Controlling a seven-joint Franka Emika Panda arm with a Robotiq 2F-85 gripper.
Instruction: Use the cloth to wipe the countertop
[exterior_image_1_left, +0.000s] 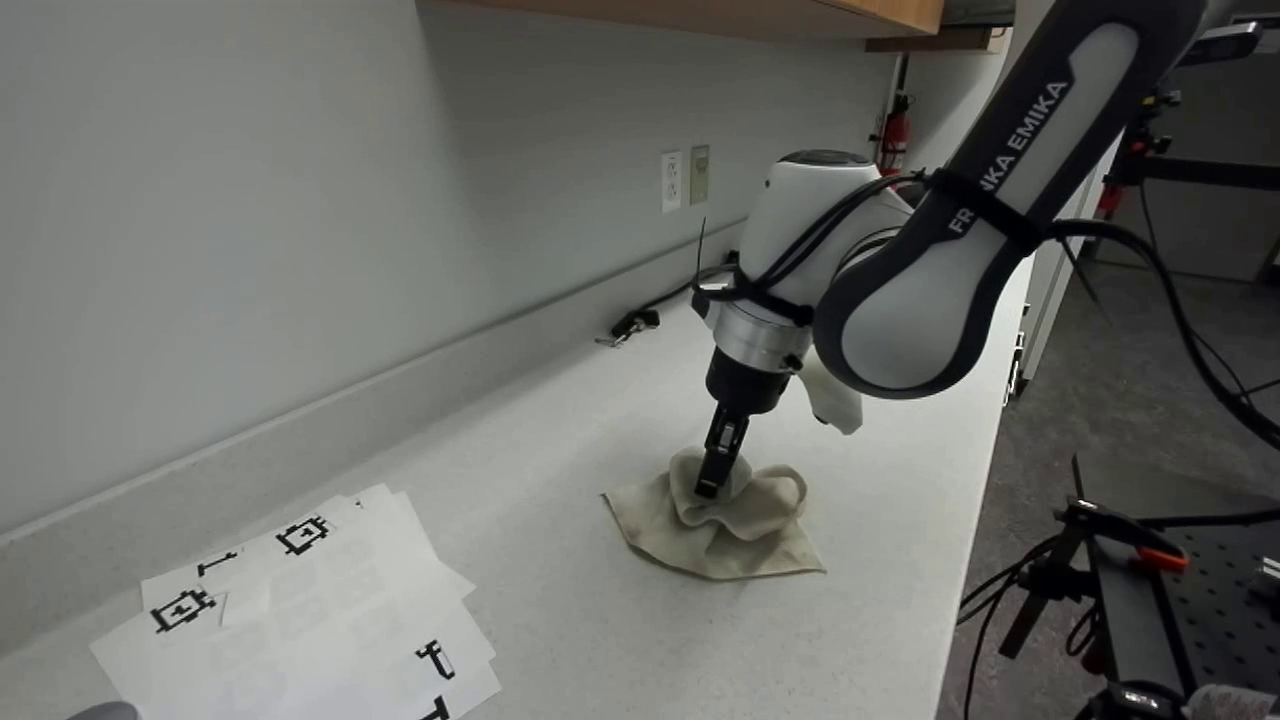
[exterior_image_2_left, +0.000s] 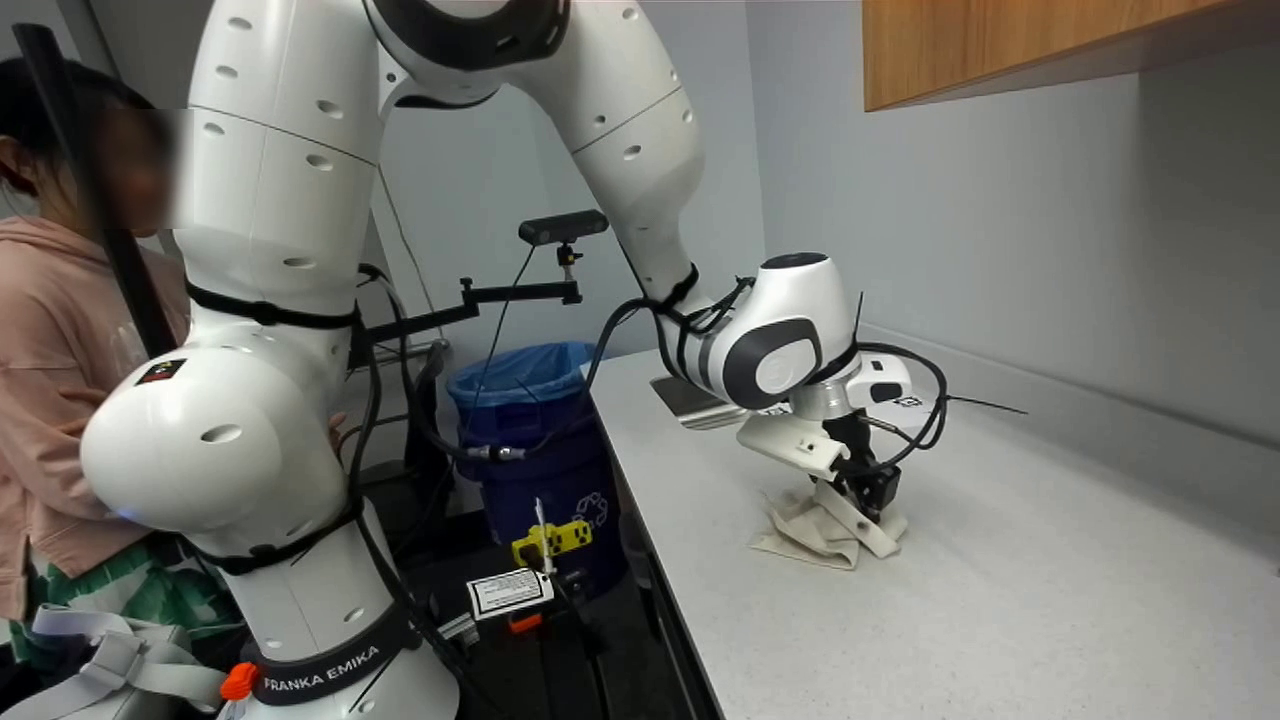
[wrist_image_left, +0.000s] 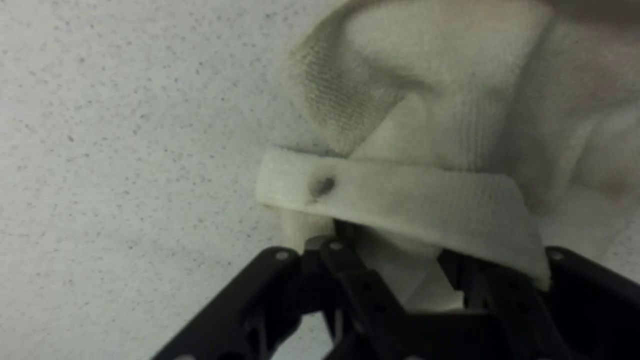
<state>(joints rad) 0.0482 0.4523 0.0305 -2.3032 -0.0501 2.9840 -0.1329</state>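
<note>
A beige cloth (exterior_image_1_left: 700, 550) lies crumpled on the pale countertop (exterior_image_1_left: 560, 620), with raised folds around the fingers. It also shows in an exterior view (exterior_image_2_left: 808, 535) and in the wrist view (wrist_image_left: 450, 75). My gripper (exterior_image_1_left: 710, 485) points down into the cloth, low over the counter; it also shows in an exterior view (exterior_image_2_left: 872, 500). In the wrist view, the fingers of the gripper (wrist_image_left: 400, 250) stand some way apart with cloth between them. A cloth flap with a dark spot lies across the fingertips and hides them, so I cannot tell whether they pinch the cloth.
White paper sheets with black markings (exterior_image_1_left: 320, 620) lie on the counter. A black cable plug (exterior_image_1_left: 635, 325) lies near the back wall. A wooden cabinet (exterior_image_1_left: 700, 15) hangs above. A blue bin (exterior_image_2_left: 540, 430) stands beyond the counter's edge. A person (exterior_image_2_left: 60, 360) is behind the arm.
</note>
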